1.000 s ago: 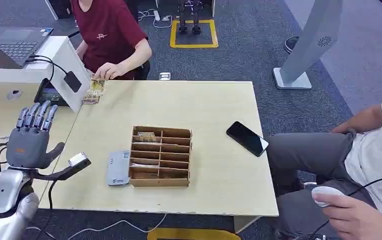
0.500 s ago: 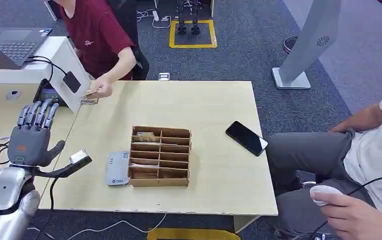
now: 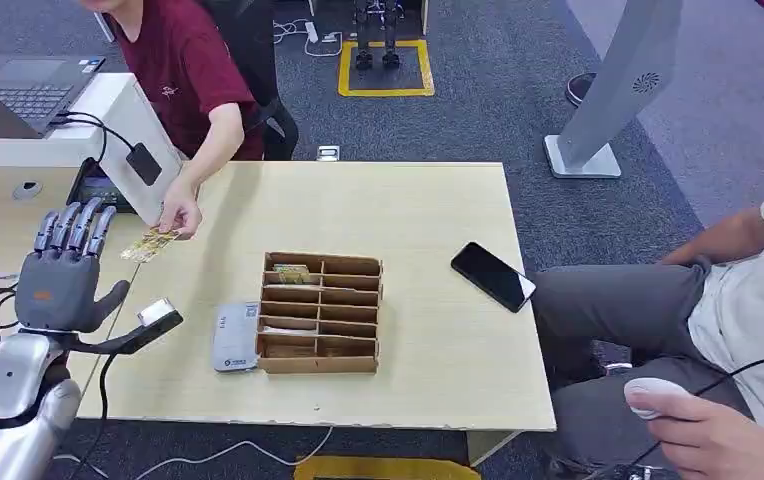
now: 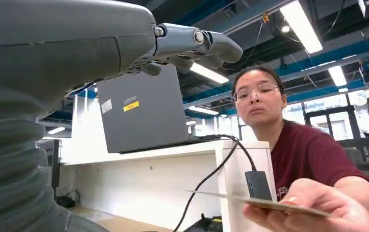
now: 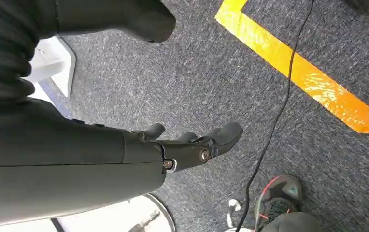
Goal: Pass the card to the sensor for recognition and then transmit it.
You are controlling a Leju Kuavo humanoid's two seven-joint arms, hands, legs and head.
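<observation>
Left hand (image 3: 61,278): raised at the near left corner of the table (image 3: 428,210), palm down, fingers spread and pointing forward, holding nothing. Its wrist view looks up past the fingers (image 4: 206,44) at the person.

Right hand (image 5: 192,145): hanging low over the carpet, fingers loosely extended, holding nothing.

Card reader (image 3: 235,336): grey, flat, on the table, touching the near left side of the wooden compartment tray (image 3: 322,312); judged to be the sensor.

Smartphone (image 3: 493,276): dark, lying to the right of the tray, apart from it.

Card (image 3: 148,244): pinched in the person's hand (image 3: 180,216), held out flat toward the left hand, just beyond its fingertips and not touching them.

Laptop (image 3: 18,92): on the white raised counter at far left.

Step in hand: receiving the card; nothing yet presented to the sensor.

Next move calls for: closing thumb and fingers on the offered card's edge, then carrying it flat across to the reader.
</observation>
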